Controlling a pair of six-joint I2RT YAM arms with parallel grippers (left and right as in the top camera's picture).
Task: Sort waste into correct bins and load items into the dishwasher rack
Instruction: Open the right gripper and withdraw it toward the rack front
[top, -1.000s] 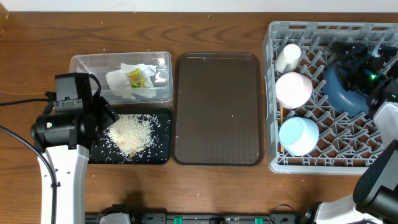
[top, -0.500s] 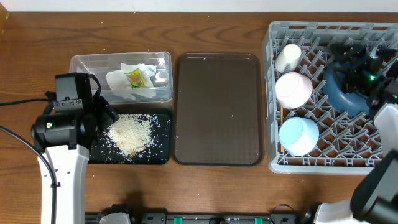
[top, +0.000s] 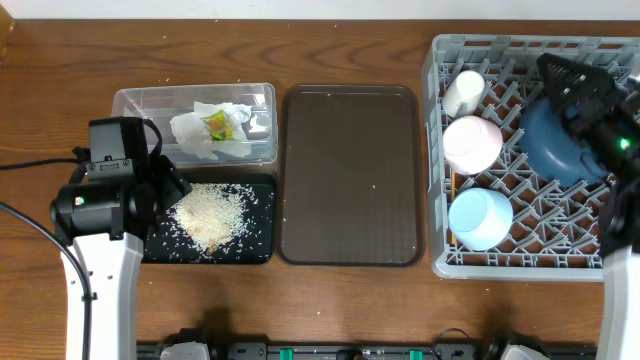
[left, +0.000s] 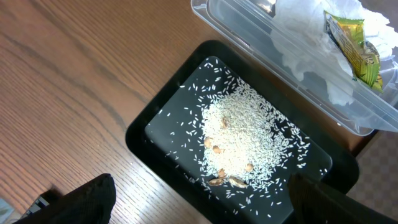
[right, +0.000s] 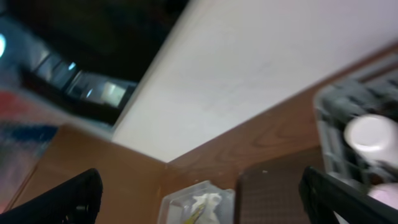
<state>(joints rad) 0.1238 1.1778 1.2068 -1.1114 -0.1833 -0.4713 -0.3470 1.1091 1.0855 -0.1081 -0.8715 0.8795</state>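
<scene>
Rice grains (top: 210, 215) sit in a loose white heap, a few tan bits among them, inside the shallow black tray (top: 258, 240). That tray is a glossy rectangle with rounded corners just left of the brown serving tray (top: 350, 175), and stray grains scatter toward its edges. Its long axis runs crosswise to the serving tray's.

Beyond it, also left of the serving tray and parallel, I see the clear plastic tub (top: 135, 110). The crumpled white napkin (top: 200, 135) is inside, with the yellow-green snack wrapper (top: 216, 124) lying on its folds, its length at a slant to the tub wall. My left hand (left: 200, 193) hovers over the black tray's end farthest from the serving tray, fingers spread wide with nothing between them.

Right of the serving tray is the grey dishwasher rack (top: 520, 264), a square lattice crate of pegs. In the column nearest the serving tray, far to near, are the small white cup (top: 463, 92), tilted, the pale pink bowl (top: 472, 144) and the light-blue bowl (top: 481, 218). Both bowls are smooth and round. The dark-blue plate (top: 552, 145) leans among the pegs farther from the serving tray. My right hand (right: 199, 196) is above that plate, partly hiding it, spread fully and empty; its own camera is blurred. Everything rests on a wood-grain tabletop (top: 350, 310).
</scene>
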